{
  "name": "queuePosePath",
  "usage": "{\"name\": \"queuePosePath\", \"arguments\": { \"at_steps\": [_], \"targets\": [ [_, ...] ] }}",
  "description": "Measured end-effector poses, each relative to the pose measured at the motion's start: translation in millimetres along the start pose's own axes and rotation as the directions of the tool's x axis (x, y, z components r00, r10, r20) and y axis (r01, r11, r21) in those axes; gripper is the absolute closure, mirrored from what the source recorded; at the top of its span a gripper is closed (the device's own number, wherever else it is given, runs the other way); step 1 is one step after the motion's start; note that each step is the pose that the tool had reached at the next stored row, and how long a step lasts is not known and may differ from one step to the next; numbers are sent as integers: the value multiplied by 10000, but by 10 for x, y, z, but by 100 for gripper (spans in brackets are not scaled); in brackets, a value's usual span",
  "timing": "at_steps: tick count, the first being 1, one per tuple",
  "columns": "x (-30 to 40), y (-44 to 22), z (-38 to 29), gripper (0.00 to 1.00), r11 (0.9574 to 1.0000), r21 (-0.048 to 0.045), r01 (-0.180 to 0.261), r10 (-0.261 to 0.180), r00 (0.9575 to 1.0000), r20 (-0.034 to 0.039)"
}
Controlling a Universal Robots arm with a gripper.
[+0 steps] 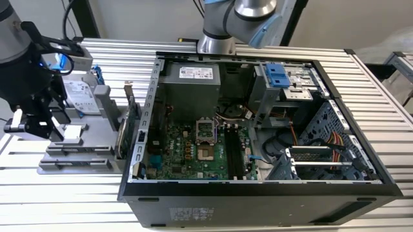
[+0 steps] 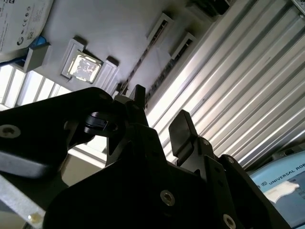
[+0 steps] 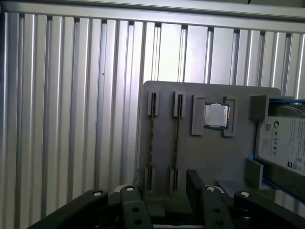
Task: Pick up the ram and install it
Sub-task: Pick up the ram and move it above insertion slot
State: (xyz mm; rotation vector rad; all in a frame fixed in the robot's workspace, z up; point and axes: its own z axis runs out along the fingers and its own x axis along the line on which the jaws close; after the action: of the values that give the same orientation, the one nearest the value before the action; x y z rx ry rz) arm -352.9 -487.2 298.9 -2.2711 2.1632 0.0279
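Hovering at the exterior view's left, our tool (image 1: 38, 130) hung above the grey parts tray (image 1: 77, 162).
We saw its fingers (image 3: 132, 207) parted wide and holding nothing. In the first wrist view one stick (image 3: 151, 138) and, beside it, the ram (image 3: 175, 138) stood on edge in tray slots near the fingertips, untouched; then came a silver processor (image 3: 217, 115) and a hard drive (image 3: 286, 143). Farther toward the exterior view's right, the open computer case (image 1: 258, 121) lay on the ribbed worktop (image 1: 65, 203).

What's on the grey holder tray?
Two ram sticks edge-up in slots, a processor chip, a hard drive in a blue frame. The open gripper hides part of the tray.
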Motion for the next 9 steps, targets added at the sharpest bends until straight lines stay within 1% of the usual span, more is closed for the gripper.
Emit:
{"name": "queuePosePath", "arguments": {
  "at_steps": [2, 9],
  "targets": [
    [1, -1, 25, 0, 10000, -7, 0, 0, 10000, -2],
    [1, -1, 27, 0, 10000, -20, 0, 0, 10000, -11]
  ]
}}
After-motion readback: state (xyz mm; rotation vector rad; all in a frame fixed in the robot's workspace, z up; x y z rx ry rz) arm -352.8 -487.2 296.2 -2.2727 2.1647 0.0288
